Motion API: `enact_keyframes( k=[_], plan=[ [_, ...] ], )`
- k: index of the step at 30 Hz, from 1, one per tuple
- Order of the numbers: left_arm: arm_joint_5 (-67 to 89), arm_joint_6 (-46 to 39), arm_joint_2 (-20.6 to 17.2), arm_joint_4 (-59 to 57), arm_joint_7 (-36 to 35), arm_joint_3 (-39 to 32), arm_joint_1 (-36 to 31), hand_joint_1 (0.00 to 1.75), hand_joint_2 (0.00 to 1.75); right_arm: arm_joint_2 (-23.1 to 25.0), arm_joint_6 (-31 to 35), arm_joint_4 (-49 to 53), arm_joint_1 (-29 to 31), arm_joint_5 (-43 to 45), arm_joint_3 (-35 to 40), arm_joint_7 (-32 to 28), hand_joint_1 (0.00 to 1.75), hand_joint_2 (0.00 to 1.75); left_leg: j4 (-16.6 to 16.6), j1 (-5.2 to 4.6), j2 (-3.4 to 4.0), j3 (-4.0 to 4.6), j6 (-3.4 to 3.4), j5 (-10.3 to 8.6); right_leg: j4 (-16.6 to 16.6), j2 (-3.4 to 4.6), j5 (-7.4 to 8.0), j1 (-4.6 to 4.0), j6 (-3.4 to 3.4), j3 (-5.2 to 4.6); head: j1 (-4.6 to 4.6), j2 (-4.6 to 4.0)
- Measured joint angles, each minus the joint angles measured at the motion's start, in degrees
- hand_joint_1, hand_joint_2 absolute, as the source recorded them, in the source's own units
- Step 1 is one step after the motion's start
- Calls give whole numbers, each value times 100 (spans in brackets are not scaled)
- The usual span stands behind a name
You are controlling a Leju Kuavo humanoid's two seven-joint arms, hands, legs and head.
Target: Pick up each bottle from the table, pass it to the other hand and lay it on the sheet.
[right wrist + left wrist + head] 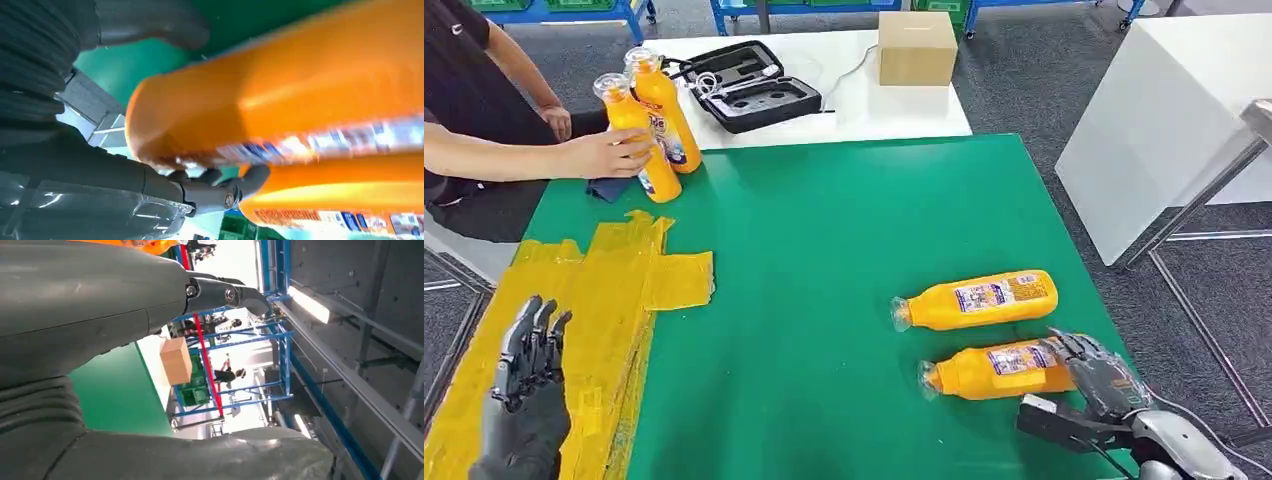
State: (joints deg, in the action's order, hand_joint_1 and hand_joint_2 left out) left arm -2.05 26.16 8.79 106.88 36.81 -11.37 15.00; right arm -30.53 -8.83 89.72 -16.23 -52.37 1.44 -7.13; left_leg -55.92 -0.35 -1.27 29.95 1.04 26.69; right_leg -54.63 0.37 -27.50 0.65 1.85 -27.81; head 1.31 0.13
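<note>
Green-topped counter [824, 230]: crumpled yellow plastic sheet [614, 300] at left edge; two orange plastic bottles lying near right, far one [979, 298], near one [999, 370]; two upright orange bottles [652, 120] at far left corner.

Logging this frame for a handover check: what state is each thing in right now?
Near orange plastic bottle: lying on the green table, right hand around its base.
Far orange bottle: lying, untouched.
Two upright orange bottles: standing, a person's hand on one.
Yellow sheet: crumpled, bare.
Black case: open.
Left hand: open, holding nothing.
</note>
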Motion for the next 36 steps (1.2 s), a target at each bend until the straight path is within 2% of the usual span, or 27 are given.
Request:
enact_keyframes(
  k=[3, 4, 5, 6, 15, 16, 17, 18, 19, 21, 22, 23, 29, 36],
  plan=[
    [-20, 0, -24, -37, -2, 35, -24, 0, 0, -184, -2, 0, -3, 136, 103, 90, 173, 175, 0, 1, -1, -7, 2, 1, 6, 0, 0, -1, 0, 13, 0, 0],
    [-35, 0, -31, -48, -2, 44, -29, 0, 0, -228, -2, 0, -5, 169, 136, 118, 166, 175, 0, 1, 0, -10, 2, 1, 7, 0, 0, -1, 0, 15, 0, 0],
    [-50, 0, -35, -66, 0, 52, -37, 0, 0, -276, -2, 2, -6, 205, 162, 148, 150, 175, 0, 1, 0, -13, 3, 2, 10, 0, 0, -1, 0, 20, 2, 0],
    [-59, 0, -37, -72, 0, 55, -40, 0, 0, -313, -2, 2, -7, 234, 188, 171, 148, 175, 0, 1, 1, -17, 5, 4, 13, 1, 0, -1, 0, 24, 0, 0],
    [-94, 24, -46, -77, 0, 61, -47, 0, 0, -453, 7, -74, 78, 245, 437, 357, 150, 175, 1, 10, 8, -62, 22, 17, 41, 2, 0, -11, 2, 81, 0, 0],
    [-94, 24, -46, -77, 0, 63, -48, 0, 0, -453, 9, -92, 91, 243, 448, 361, 159, 175, 1, 10, 10, -66, 22, 18, 44, 2, 0, -12, 2, 85, 0, 0],
    [-94, 24, -48, -77, 0, 63, -49, 0, 0, -453, 11, -105, 99, 241, 459, 365, 155, 175, 1, 10, 10, -68, 22, 19, 45, 2, 0, -12, 2, 87, -2, 0],
    [-94, 24, -48, -77, 0, 65, -49, 0, 0, -455, 15, -116, 105, 239, 464, 367, 169, 175, 1, 10, 10, -69, 22, 19, 47, 2, 0, -12, 2, 89, 0, 0],
    [-94, 24, -48, -77, 0, 66, -49, 0, 0, -455, 15, -122, 110, 239, 466, 370, 175, 175, 1, 10, 10, -71, 22, 19, 47, 2, 0, -12, 3, 91, -2, 0],
    [-105, 28, -48, -77, 0, 68, -49, 0, 0, -457, 15, -157, 136, 239, 490, 370, 175, 175, 1, 10, 11, -75, 22, 19, 48, 2, 1, -12, 4, 95, 0, 0],
    [-112, 33, -48, -79, -2, 72, -52, 0, 0, -466, 15, -177, 153, 239, 516, 378, 148, 175, 1, 10, 13, -79, 23, 20, 50, 4, 2, -12, 5, 97, 0, 0],
    [-112, 33, -50, -79, 0, 79, -58, 0, 0, -475, 15, -199, 170, 239, 549, 396, 0, 175, 1, 10, 16, -83, 26, 23, 50, 6, 2, -12, 5, 100, 0, 0],
    [-131, 35, -66, -112, -11, 120, -129, 0, 0, -442, 137, -629, 257, 64, 905, 614, 0, 175, 1, 27, 30, -113, 27, 45, 68, 21, -3, -29, 9, 146, -6, 0],
    [-190, 96, -76, -110, -50, 192, -144, 0, 0, -342, 275, -1090, 639, -54, 1220, 676, 2, 175, 5, 106, 114, -214, -7, 108, 145, 123, -1, -101, -6, 252, -4, 0]
  ],
)
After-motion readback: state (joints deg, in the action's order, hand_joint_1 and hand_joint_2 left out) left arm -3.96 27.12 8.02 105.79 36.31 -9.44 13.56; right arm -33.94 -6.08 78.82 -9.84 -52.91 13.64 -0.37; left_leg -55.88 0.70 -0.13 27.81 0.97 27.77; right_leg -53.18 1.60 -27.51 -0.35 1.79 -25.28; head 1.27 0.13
